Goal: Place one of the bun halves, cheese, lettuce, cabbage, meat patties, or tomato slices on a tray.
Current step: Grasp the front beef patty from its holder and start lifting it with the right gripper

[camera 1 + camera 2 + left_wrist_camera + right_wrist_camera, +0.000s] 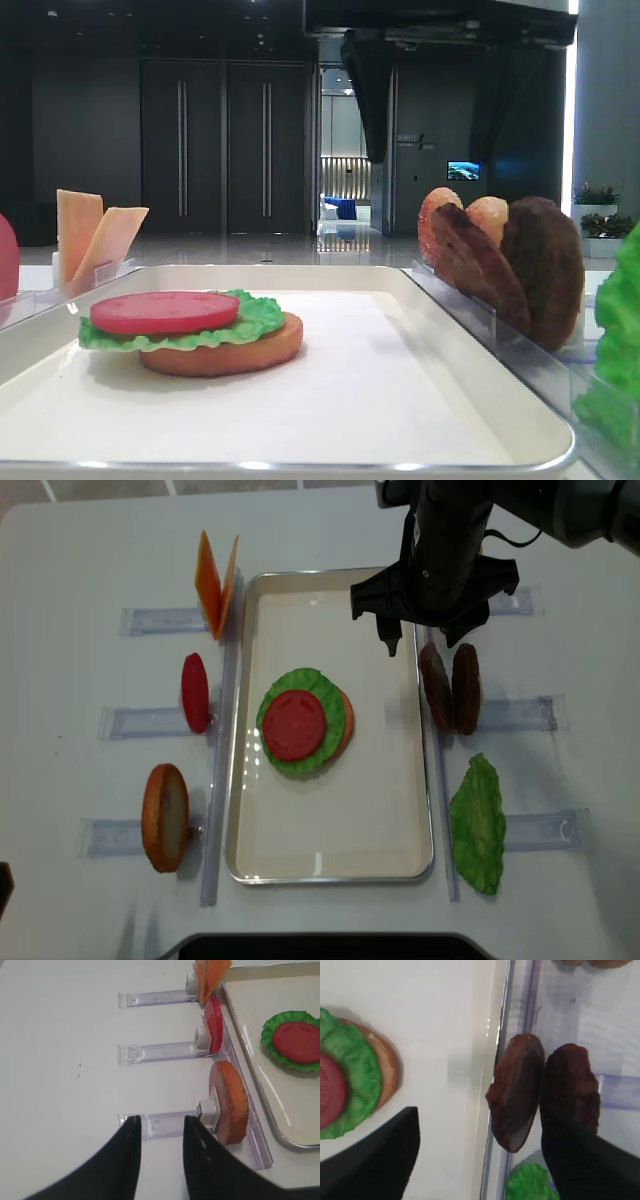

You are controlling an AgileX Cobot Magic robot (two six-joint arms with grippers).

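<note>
On the cream tray (390, 820) lies a bun half (343, 725) topped with lettuce (322, 750) and a tomato slice (294, 724). Two meat patties (517, 1090) stand on edge in a clear rack just right of the tray. My right gripper (480, 1160) is open above them: the left fingertip (385, 1160) hangs over the tray and the right one overlaps the outer patty (572, 1085). Over bare table left of the tray, my left gripper (160, 1155) is partly open with nothing between its fingers, close to a bun half (230, 1102) upright in its rack.
Clear racks line both sides of the tray. The left ones hold cheese (217, 580), a tomato slice (195, 692) and a bun half (165, 817). A lettuce leaf (478, 825) lies at the right, in front of the patties. Breaded-looking pieces stand behind the patties.
</note>
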